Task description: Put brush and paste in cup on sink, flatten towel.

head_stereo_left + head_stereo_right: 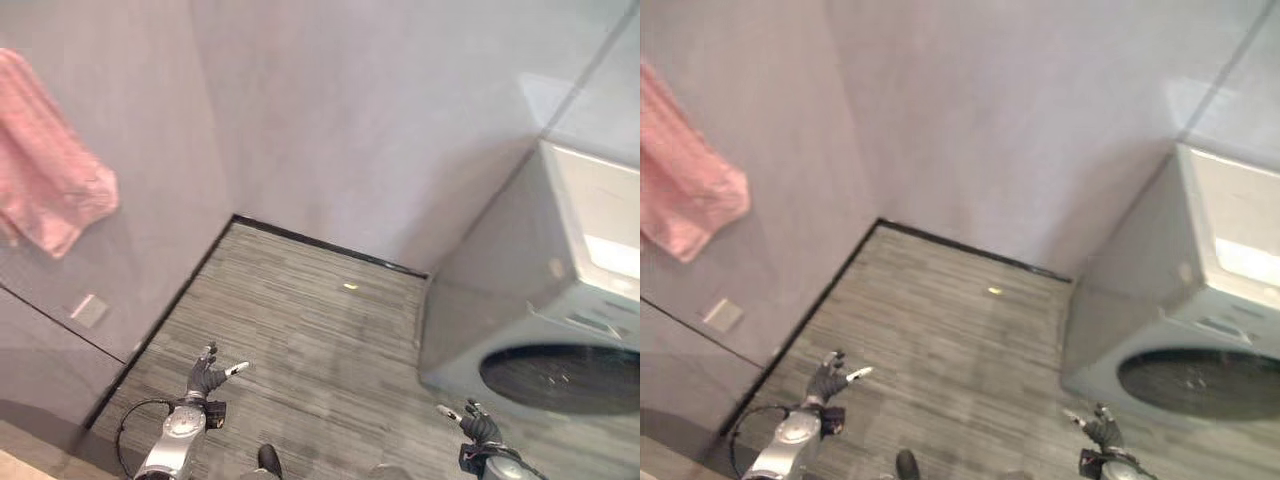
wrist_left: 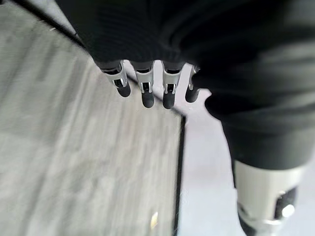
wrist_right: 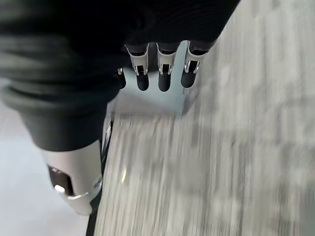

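- Nearest, at about 7 o'clock in the head views, the left hand (image 1: 208, 378) hangs over the floor (image 1: 300, 340) with its fingers (image 2: 147, 93) straight and slack, holding nothing.
- At about 5 o'clock the right hand (image 1: 478, 425) hangs the same way, its fingers (image 3: 165, 78) relaxed and empty, just in front of the washing machine (image 1: 560, 310).
- Between the hands and out toward 12 o'clock runs the grey striped floor, with a small yellowish speck (image 1: 350, 287) lying on it near the far wall (image 1: 400, 120); what it is cannot be told.
- The washing machine stands at 3 to 4 o'clock, its dark round door (image 1: 560, 378) facing the room, apart from both hands.
- Farther off at 9 to 10 o'clock a pink towel (image 1: 50, 170) hangs bunched against the side wall, well apart from the left hand; it looks crumpled rather than flat.
- Below it at about 8 o'clock a small pale plate (image 1: 88, 310) sits on that wall.
- Brush, paste, cup and sink cannot be placed from here.
- Judgement: no step is in hand; the robot seems to be looking for or approaching its work, with nothing picked up and the towel not yet flattened.
- The next move probably calls for turning toward 9 o'clock, where the towel hangs, to bring a bench or sink into sight before either hand reaches.
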Motion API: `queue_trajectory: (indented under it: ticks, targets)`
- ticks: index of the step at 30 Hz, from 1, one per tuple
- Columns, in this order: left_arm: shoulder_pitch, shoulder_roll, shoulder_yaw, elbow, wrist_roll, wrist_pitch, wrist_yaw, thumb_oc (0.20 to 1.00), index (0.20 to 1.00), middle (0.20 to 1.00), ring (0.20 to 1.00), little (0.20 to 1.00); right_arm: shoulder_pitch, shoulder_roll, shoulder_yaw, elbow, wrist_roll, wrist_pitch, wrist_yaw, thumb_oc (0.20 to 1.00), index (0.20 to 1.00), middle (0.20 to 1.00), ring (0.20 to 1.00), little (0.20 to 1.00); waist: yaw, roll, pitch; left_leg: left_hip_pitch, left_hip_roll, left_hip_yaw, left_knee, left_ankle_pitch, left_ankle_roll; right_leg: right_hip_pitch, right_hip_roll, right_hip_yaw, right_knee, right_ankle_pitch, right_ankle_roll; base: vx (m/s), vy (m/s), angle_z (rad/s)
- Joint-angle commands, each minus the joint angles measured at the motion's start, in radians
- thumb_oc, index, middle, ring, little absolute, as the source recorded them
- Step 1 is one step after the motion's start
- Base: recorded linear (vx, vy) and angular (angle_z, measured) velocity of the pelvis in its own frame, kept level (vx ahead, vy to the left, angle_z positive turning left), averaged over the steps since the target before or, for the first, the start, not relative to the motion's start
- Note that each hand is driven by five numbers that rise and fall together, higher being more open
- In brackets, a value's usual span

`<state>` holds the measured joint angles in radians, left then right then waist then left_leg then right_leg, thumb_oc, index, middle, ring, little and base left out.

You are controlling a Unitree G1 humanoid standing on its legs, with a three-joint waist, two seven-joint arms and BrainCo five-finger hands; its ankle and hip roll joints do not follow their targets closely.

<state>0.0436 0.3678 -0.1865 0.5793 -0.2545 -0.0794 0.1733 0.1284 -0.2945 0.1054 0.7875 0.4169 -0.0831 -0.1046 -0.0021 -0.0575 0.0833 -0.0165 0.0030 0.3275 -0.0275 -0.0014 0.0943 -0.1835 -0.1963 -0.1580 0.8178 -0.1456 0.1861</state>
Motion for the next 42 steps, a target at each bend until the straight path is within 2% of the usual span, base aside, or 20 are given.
queue_trajectory:
  ticks: [1,3,4,6,8,11,12,13,15,16,19,21,24,26,29,32,34,35,38,42]
  targets:
    - [-0.001,0.065,0.032,-0.024,0.038,-0.023,-0.01,1.0,1.0,1.0,1.0,1.0,-0.04,0.0,-0.003,-0.045,0.012,-0.034,0.018,1.0,1.0,1.0,1.0,1.0,-0.01,0.007,0.023,-0.03,0.007,-0.051,0.018,0.035,-0.067,0.031,0.066,-0.082,-0.498,0.232,-0.014,0.44,0.137,0.75]
    - [0.0,0.064,0.032,-0.024,0.038,-0.022,-0.01,1.0,1.0,1.0,1.0,1.0,-0.038,-0.001,-0.002,-0.046,0.012,-0.034,0.018,1.0,1.0,1.0,1.0,1.0,-0.021,0.008,0.027,-0.022,0.005,-0.063,0.014,0.035,-0.067,0.044,0.063,-0.094,-0.499,0.226,-0.012,0.45,0.024,0.68]
    - [-0.027,0.054,0.025,0.028,0.037,-0.025,-0.008,1.0,1.0,1.0,1.0,1.0,-0.031,0.012,-0.016,-0.039,0.112,-0.04,0.029,1.0,1.0,1.0,1.0,1.0,-0.063,0.014,0.03,0.055,-0.014,-0.147,-0.021,0.012,-0.087,-0.042,0.102,0.044,-0.697,0.232,-0.021,0.63,0.001,0.53]
    - [-0.052,0.049,0.019,0.06,0.044,-0.026,-0.002,1.0,1.0,1.0,1.0,1.0,-0.026,0.013,-0.02,-0.045,0.114,-0.043,0.028,1.0,1.0,1.0,1.0,1.0,-0.084,0.016,0.04,0.084,-0.009,-0.183,-0.024,-0.011,-0.092,-0.071,0.096,0.11,-0.744,0.262,-0.016,0.51,-0.032,0.78]
    - [-0.067,0.038,0.011,0.082,0.058,-0.029,0.001,1.0,1.0,1.0,1.0,1.0,-0.013,0.002,-0.022,-0.059,0.091,-0.033,0.035,1.0,1.0,1.0,1.0,1.0,-0.103,0.009,0.036,0.131,-0.002,-0.24,-0.012,-0.033,-0.104,-0.099,0.092,0.176,-0.736,0.287,0.011,0.57,-0.09,1.4]
    - [-0.082,0.019,-0.013,0.096,0.063,-0.03,-0.001,1.0,1.0,1.0,1.0,1.0,-0.008,-0.009,-0.006,-0.038,0.087,-0.037,0.048,1.0,1.0,1.0,1.0,1.0,-0.116,-0.002,0.029,0.139,0.005,-0.292,0.093,-0.05,-0.11,-0.069,0.132,0.199,-0.679,0.268,-0.007,0.42,-0.093,1.23]
    - [-0.083,0.006,-0.021,0.102,0.053,-0.033,-0.007,1.0,1.0,1.0,1.0,1.0,-0.002,-0.018,0.0,-0.034,0.086,-0.035,0.05,1.0,1.0,1.0,1.0,1.0,-0.12,0.001,0.028,0.129,-0.003,-0.312,0.152,-0.056,-0.12,-0.045,0.14,0.175,-0.68,0.252,-0.025,0.56,-0.227,2.09]
    - [-0.105,-0.011,-0.042,0.121,0.043,-0.031,-0.005,1.0,1.0,1.0,1.0,1.0,-0.019,-0.038,0.024,-0.022,0.063,-0.039,0.058,1.0,1.0,1.0,1.0,1.0,-0.109,-0.003,0.037,0.032,0.028,-0.274,0.359,0.017,-0.155,0.007,0.132,0.102,-0.69,0.229,-0.056,0.46,-0.267,1.52]
    - [-0.123,-0.008,-0.057,0.107,0.021,-0.031,-0.001,1.0,1.0,1.0,1.0,1.0,-0.038,-0.057,0.046,-0.05,0.046,-0.036,0.048,1.0,1.0,1.0,1.0,1.0,-0.097,-0.026,0.06,-0.08,0.079,-0.172,0.471,0.032,-0.163,0.055,0.107,0.028,-0.711,0.201,-0.078,0.33,-0.255,1.63]
    - [-0.138,-0.004,-0.065,0.103,0.022,-0.033,0.003,1.0,1.0,1.0,1.0,1.0,-0.045,-0.062,0.053,-0.068,0.053,-0.042,0.051,1.0,1.0,1.0,1.0,1.0,-0.092,-0.026,0.067,-0.108,0.121,-0.091,0.426,0.031,-0.16,0.082,0.1,-0.017,-0.723,0.185,-0.08,0.3,-0.13,1.54]
    - [-0.129,-0.001,-0.06,0.108,0.034,-0.034,0.01,1.0,1.0,1.0,1.0,1.0,-0.044,-0.063,0.067,-0.104,0.056,-0.042,0.055,1.0,1.0,1.0,1.0,1.0,-0.066,-0.021,0.047,-0.165,0.101,-0.049,0.247,0.018,-0.149,0.133,0.095,-0.073,-0.747,0.152,-0.067,0.37,0.046,1.09]
    - [-0.123,-0.001,-0.051,0.122,0.045,-0.032,0.019,1.0,1.0,1.0,1.0,1.0,-0.049,-0.058,0.076,-0.108,0.048,-0.042,0.057,1.0,1.0,1.0,1.0,1.0,-0.052,-0.013,0.038,-0.19,0.117,-0.057,0.143,0.089,-0.168,0.163,0.102,-0.085,-0.757,0.141,-0.06,0.39,0.128,0.56]
    - [-0.104,0.0,-0.034,0.118,0.041,-0.032,0.018,1.0,1.0,1.0,1.0,1.0,-0.051,-0.052,0.082,-0.113,0.033,-0.04,0.054,1.0,1.0,1.0,1.0,1.0,-0.033,0.0,0.029,-0.215,0.213,-0.002,-0.012,0.231,-0.213,0.229,0.087,-0.109,-0.745,0.113,-0.04,0.46,0.261,0.07]
    - [-0.083,0.003,-0.024,0.102,0.037,-0.029,0.019,1.0,1.0,1.0,1.0,1.0,-0.056,-0.052,0.085,-0.113,0.021,-0.033,0.056,1.0,1.0,1.0,1.0,1.0,-0.019,0.004,0.025,-0.212,0.241,-0.004,-0.007,0.261,-0.222,0.266,0.063,-0.112,-0.736,0.114,-0.028,0.37,0.322,-0.08]
    - [-0.045,0.024,-0.021,0.059,0.028,-0.022,0.006,1.0,1.0,1.0,1.0,1.0,-0.054,-0.034,0.071,-0.122,0.028,-0.026,0.059,1.0,1.0,1.0,1.0,1.0,-0.003,-0.004,0.013,-0.251,0.196,-0.032,0.13,0.174,-0.188,0.266,-0.008,-0.099,-0.624,0.146,0.0,0.3,0.392,-0.2]
    - [-0.034,0.038,-0.032,0.027,0.049,-0.018,-0.003,1.0,1.0,1.0,1.0,1.0,-0.068,-0.004,0.053,-0.146,0.046,-0.025,0.035,1.0,1.0,1.0,1.0,1.0,-0.006,-0.008,0.018,-0.22,0.125,-0.047,0.15,0.101,-0.127,0.2,-0.064,-0.046,-0.443,0.269,-0.011,0.24,0.435,0.05]
    - [-0.019,0.049,-0.035,-0.01,0.067,-0.02,0.0,1.0,1.0,1.0,1.0,1.0,-0.083,0.016,0.045,-0.148,0.074,-0.037,0.016,1.0,1.0,1.0,1.0,1.0,-0.01,0.003,0.011,-0.196,0.099,-0.056,0.141,0.075,-0.106,0.167,-0.033,-0.016,-0.394,0.302,-0.013,0.23,0.345,0.57]
    - [-0.019,0.058,-0.041,-0.032,0.075,-0.023,-0.001,1.0,1.0,1.0,1.0,1.0,-0.092,0.013,0.051,-0.166,0.077,-0.044,0.021,1.0,1.0,1.0,1.0,1.0,-0.029,0.01,0.012,-0.169,0.073,-0.08,0.114,0.075,-0.1,0.109,0.059,0.038,-0.387,0.26,-0.031,0.27,0.288,0.42]
    - [-0.035,0.068,-0.056,-0.062,0.12,-0.029,-0.013,1.0,1.0,1.0,1.0,1.0,-0.117,0.003,0.051,-0.18,0.078,-0.058,-0.002,1.0,1.0,1.0,1.0,1.0,-0.04,0.017,0.002,-0.093,0.044,-0.105,0.058,0.063,-0.103,0.091,0.065,-0.039,-0.52,0.204,-0.035,0.3,0.187,0.51]
    - [-0.071,0.113,-0.073,-0.104,0.183,-0.036,-0.02,1.0,1.0,1.0,1.0,1.0,-0.168,-0.048,0.036,-0.182,0.071,-0.067,-0.012,1.0,1.0,1.0,1.0,1.0,-0.053,0.001,0.009,-0.036,0.026,-0.15,0.078,0.024,-0.112,0.077,0.061,-0.004,-0.711,0.221,-0.025,0.24,0.004,0.8]
